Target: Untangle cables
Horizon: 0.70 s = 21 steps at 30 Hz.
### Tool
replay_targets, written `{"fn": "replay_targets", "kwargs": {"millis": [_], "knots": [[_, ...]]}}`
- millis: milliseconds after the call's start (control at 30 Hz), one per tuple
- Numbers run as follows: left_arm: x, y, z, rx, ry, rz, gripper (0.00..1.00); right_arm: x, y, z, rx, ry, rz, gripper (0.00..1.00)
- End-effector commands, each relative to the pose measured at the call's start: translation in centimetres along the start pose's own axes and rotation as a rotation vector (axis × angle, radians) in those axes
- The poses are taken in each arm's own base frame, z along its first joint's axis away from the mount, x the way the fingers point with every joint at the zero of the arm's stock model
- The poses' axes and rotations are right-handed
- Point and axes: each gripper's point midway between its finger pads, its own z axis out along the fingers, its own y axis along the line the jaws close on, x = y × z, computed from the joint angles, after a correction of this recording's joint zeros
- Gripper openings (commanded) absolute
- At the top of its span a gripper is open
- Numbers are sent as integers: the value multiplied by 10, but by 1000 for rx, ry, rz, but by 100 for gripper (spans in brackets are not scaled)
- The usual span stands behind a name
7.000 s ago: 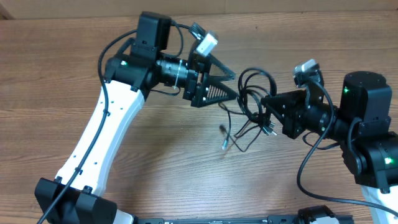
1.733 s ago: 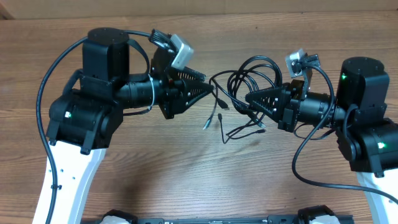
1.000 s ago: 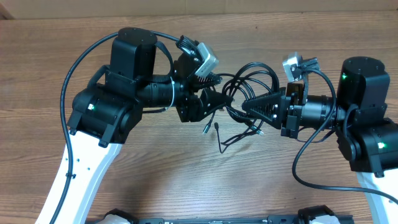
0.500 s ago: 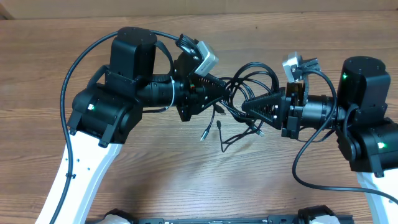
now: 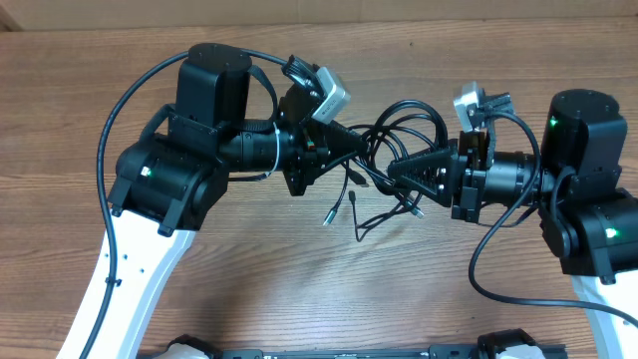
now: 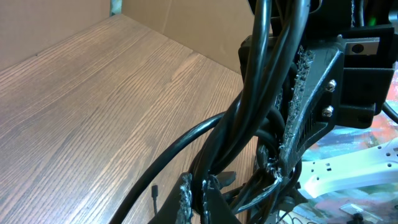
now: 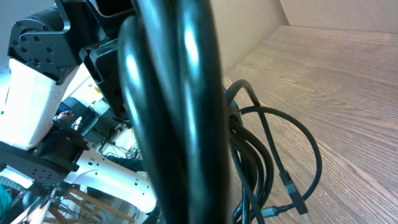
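The left gripper [image 5: 351,157] is pinched together on a strand of the cables [image 5: 414,115], where the tangle reaches its fingertips. The right gripper [image 5: 396,170] faces it, just beside it, and is likewise clamped on the cables. The coiled loops bulge on the far side of the right gripper's tip. Loose ends trail out on the near side of both grippers, and their plug tips [image 5: 329,213] hang above the table [image 5: 249,279].

1. My left gripper [image 5: 355,160] sits left of the cables [image 5: 391,128]; my right gripper [image 5: 393,172] sits right of them.
2. Loose plug ends [image 5: 330,213] trail from the cables, nearer my base than both grippers.
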Motion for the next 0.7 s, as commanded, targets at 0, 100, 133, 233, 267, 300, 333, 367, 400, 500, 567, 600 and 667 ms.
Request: {"fn": "replay_targets", "kwargs": {"millis": [0, 100, 133, 233, 267, 300, 333, 367, 400, 500, 567, 600, 667], "knots": [[-4, 0, 0, -13, -5, 6, 4, 0, 3, -1, -23, -3, -14, 4], [-6, 14, -2, -99, -11, -21, 4, 2, 2, -1, -18, 2, -1, 4], [-7, 15, -3, -112, -14, -23, 4, 2, 1, -1, -13, 3, 3, 4], [-9, 25, -11, -208, -24, -11, 4, 6, -10, -1, 53, 10, 40, 4], [-10, 26, -14, -231, -28, -6, 4, 7, -11, -1, 55, 12, 45, 4], [-13, 27, -19, -261, -40, 6, 4, 8, -11, -1, 55, 15, 51, 4], [-15, 26, -22, -274, -48, 15, 4, 8, -11, -1, 57, 15, 52, 4], [-17, 26, -24, -283, -56, 22, 4, 9, -12, -2, 62, 16, 55, 4], [-22, 22, -28, -291, -76, 40, 4, 10, -15, -2, 79, 17, 61, 4], [-29, 16, -34, -292, -106, 67, 4, 11, -15, -2, 81, 20, 68, 4], [-34, 12, -37, -292, -127, 85, 4, 13, -18, -2, 99, 26, 84, 4], [-37, 11, -38, -290, -137, 93, 4, 15, -21, -2, 114, 29, 94, 4], [-42, 7, -40, -281, -158, 109, 4, 19, -26, -3, 142, 38, 117, 4]]}}
